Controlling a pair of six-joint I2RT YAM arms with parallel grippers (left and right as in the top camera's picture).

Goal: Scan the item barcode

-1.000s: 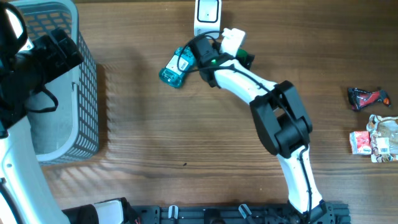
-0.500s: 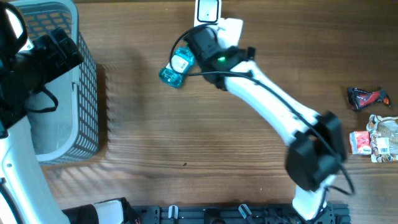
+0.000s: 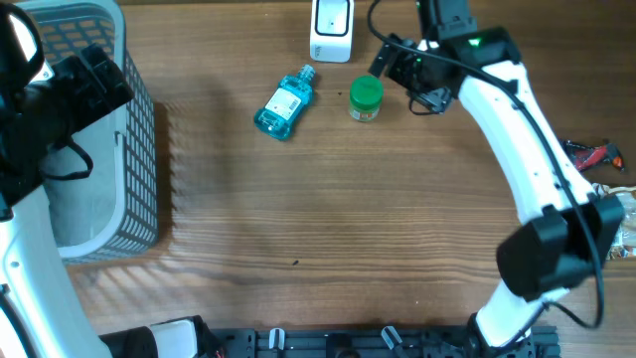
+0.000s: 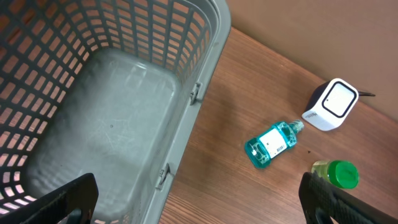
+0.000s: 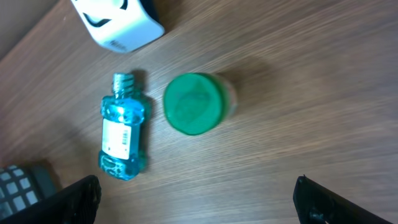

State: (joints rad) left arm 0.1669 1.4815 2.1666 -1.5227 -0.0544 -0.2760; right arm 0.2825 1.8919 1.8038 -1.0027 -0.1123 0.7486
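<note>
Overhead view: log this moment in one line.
left gripper: open, over basket | right gripper: open, empty, beside upright green-capped jar | blue bottle: lying flat

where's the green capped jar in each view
overhead: green-capped jar stands top centre, just right of the blue bottle.
left wrist: green-capped jar near the lower right edge, blue bottle up and left of it.
right wrist: green-capped jar in the centre, seen from above, blue bottle to its left.
shared landmark: the blue bottle.
</note>
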